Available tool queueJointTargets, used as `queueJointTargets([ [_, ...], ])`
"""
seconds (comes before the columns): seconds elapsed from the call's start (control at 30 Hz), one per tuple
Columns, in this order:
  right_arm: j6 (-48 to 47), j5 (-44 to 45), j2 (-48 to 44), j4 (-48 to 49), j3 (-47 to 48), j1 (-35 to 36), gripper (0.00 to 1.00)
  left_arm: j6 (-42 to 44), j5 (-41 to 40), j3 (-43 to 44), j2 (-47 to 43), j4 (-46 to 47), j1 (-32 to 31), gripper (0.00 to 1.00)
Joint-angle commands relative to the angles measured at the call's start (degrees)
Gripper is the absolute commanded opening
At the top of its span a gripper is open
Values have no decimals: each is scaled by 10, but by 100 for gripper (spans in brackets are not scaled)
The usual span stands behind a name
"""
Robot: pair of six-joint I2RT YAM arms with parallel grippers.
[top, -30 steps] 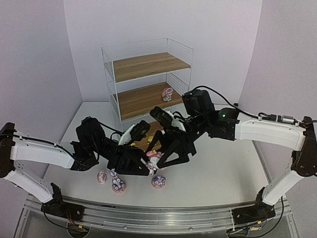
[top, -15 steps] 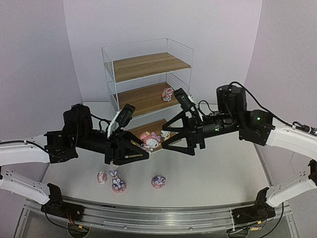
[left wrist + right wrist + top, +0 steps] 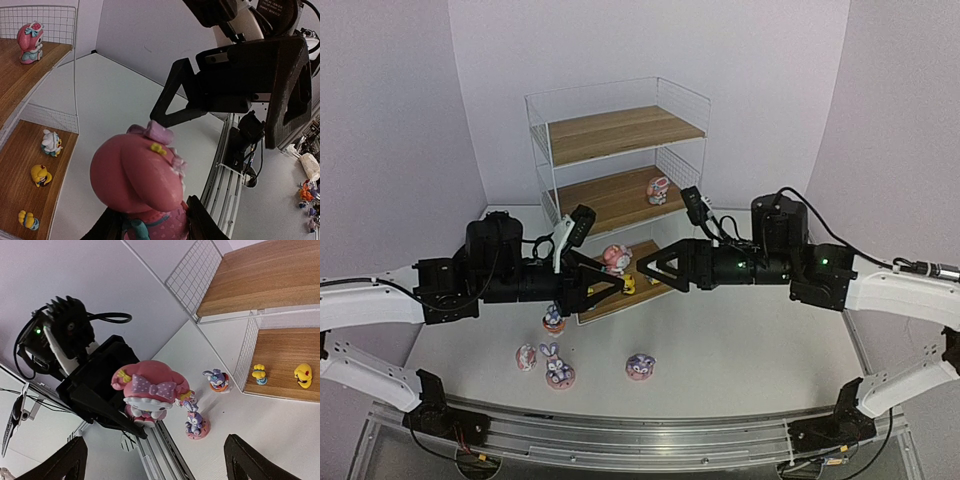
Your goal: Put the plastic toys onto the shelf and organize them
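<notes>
Left gripper [image 3: 604, 287] part-closed, clamped on base of pink figurine [image 3: 614, 258]. Figurine held upright in mid-air, just near of shelf [image 3: 620, 128], apparently for placing on board. Right gripper [image 3: 647, 268] spread wide, empty, just right of figurine. Four toys [image 3: 558, 370] stood on table [image 3: 750, 350].

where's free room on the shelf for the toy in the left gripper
Top board is wholly bare. Middle board is free from its left end up to the pink figurine at its right end. Bottom board is crowded: three small figurines in a row.
</notes>
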Motion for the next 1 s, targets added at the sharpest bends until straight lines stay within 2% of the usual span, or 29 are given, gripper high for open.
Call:
queueJointTargets([
  [0.0, 65, 9, 44, 90, 32, 5, 93, 21, -39, 36, 13, 12, -4, 0],
  [0.2, 85, 40, 88, 133, 44, 14, 91, 15, -43, 35, 21, 20, -5, 0],
  [0.7, 94, 114, 124, 142, 64, 39, 66, 25, -66, 50, 33, 4, -8, 0],
  [0.97, 108, 136, 125, 136, 69, 44, 65, 35, -76, 60, 41, -12, -11, 0],
])
